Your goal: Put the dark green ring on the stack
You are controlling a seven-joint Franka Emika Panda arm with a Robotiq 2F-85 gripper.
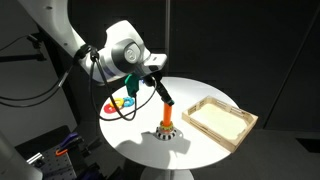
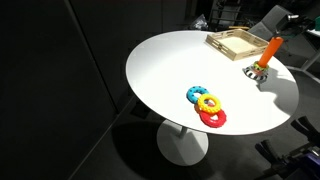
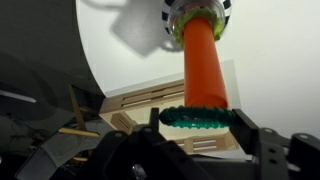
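Dark claw (image 3: 198, 124) fingers fill the wrist view's foreground, clamped on the dark green ring (image 3: 186, 118), a flat, knobbly-edged hoop. It is held right at the tip of the stack (image 3: 203, 62), whose smooth orange peg runs back to a round patterned base; whether the tip has entered the hole I cannot tell. Both exterior views, unlike the wrist view, show the blue, yellow and red rings (image 2: 208, 104) overlapping near the edge of the round white surface (image 2: 160, 70), well apart from the stack. A shallow wooden tray (image 2: 238, 42) lies near the stack, and open surface separates the rings from both.
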